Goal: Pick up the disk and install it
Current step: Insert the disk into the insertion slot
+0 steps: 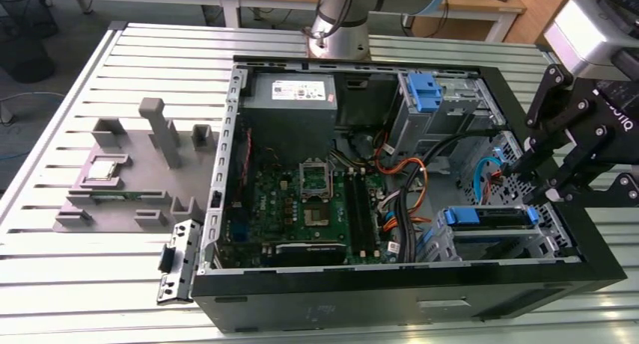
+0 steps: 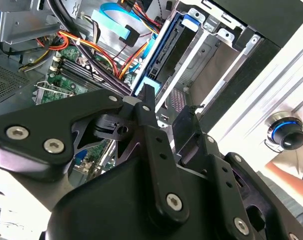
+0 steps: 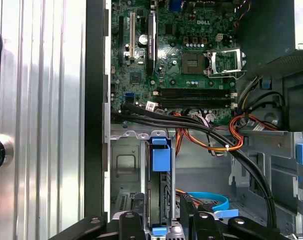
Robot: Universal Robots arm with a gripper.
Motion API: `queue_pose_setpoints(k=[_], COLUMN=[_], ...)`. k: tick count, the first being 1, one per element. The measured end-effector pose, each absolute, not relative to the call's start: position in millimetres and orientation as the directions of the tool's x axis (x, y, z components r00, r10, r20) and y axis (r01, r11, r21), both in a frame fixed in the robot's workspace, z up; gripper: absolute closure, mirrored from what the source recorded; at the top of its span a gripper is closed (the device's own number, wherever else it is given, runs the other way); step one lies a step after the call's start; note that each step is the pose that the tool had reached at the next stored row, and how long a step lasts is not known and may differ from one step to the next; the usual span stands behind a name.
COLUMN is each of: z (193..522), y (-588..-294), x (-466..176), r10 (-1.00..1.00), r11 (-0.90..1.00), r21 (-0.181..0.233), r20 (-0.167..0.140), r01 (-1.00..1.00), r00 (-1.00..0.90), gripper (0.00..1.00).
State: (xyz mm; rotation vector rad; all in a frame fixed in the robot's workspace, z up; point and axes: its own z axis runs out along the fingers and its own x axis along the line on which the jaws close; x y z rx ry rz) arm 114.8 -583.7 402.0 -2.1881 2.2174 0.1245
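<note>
The disk (image 1: 489, 217) sits in the drive cage (image 1: 519, 247) at the exterior view's lower right corner of the open computer case, with its blue carrier bracket on top. In the first wrist view the disk (image 3: 160, 195) stands edge-on in the cage, blue tab (image 3: 160, 159) at its end. My black gripper (image 1: 544, 191) hangs just above that cage. It is open (image 3: 161, 212), with one finger on either side of the disk's end and a small gap on both sides. In the second wrist view the gripper (image 2: 166, 107) points at the blue-framed disk (image 2: 164, 55) beyond its fingertips.
Orange, black and blue cables (image 1: 420, 172) cross between the motherboard (image 1: 299, 202) and the cage. A grey power supply (image 1: 289, 90) and a second blue bracket (image 1: 424, 90) lie at the case's far side. A grey fixture (image 1: 130, 172) stands on the slatted table (image 1: 120, 284).
</note>
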Motion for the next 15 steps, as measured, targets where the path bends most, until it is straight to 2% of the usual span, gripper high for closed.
queue_pose_setpoints(k=[9,15], z=[401.7,397.8], y=[-583.7,-583.7], x=[114.8,114.1], r10=[-0.997,-0.997], r11=[0.012,0.012], r21=[0.039,0.014], r20=[-0.073,-0.083], r01=[-0.999,-1.000], r00=[-0.015,-0.013], gripper=[0.58,0.58])
